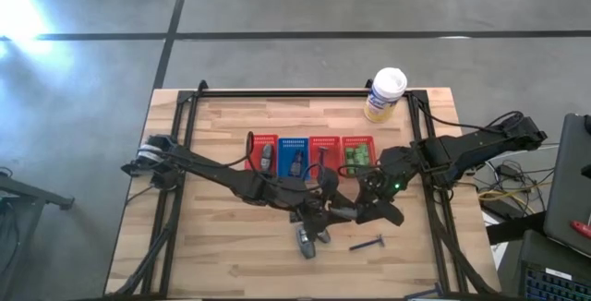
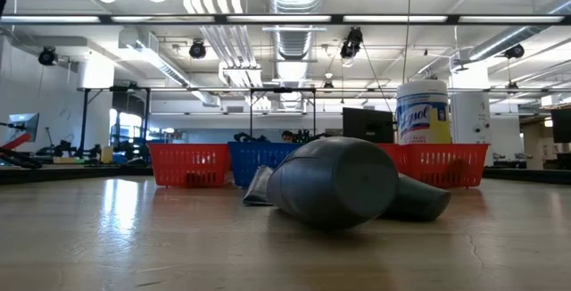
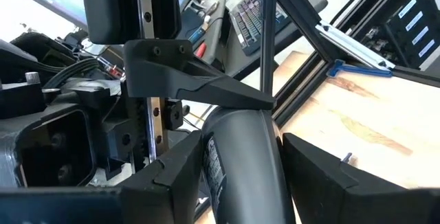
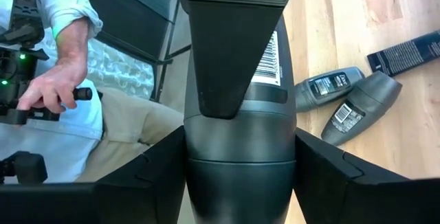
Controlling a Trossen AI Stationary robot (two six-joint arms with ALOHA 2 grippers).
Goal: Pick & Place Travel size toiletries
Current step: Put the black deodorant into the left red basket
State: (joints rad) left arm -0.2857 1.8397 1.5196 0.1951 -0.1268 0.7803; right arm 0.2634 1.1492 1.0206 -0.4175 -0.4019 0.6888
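Observation:
My left gripper [image 1: 323, 207] and right gripper [image 1: 358, 210] meet above the middle of the table, both shut on one grey rounded tube [image 1: 340, 211]. The tube fills both wrist views [image 3: 240, 169] [image 4: 240, 148]. Two more grey tubes [image 1: 307, 242] [image 4: 344, 97] lie on their sides on the wood below, large in the low view [image 2: 335, 182]. A dark flat piece [image 4: 405, 52] lies beside them. A thin dark-handled razor [image 1: 367, 243] lies flat to their right. Bright green packets [image 1: 358, 156] sit in the rightmost basket. My left gripper pinches the grey tube's labelled body [image 3: 214, 162] between its two fingers [image 3: 175, 176]. It comes roughly level from the table's left, fingers along the tube. The tube is lifted clear of the table. My right gripper pinches the same tube at its capped end [image 4: 240, 176] between its two fingers [image 4: 148, 176]. It comes roughly level from the table's right, fingers along the tube. In the left wrist view one of its fingers [image 3: 199, 86] lies on the tube's far part.
A row of mesh baskets, red [image 1: 261, 153], blue [image 1: 294, 153], red [image 1: 323, 151] and red [image 1: 358, 140], stands behind the grippers. A white-capped canister [image 1: 386, 93] stands at the far right edge. A person's hand [image 4: 48, 86] shows beyond the table. Bare wood lies near and left.

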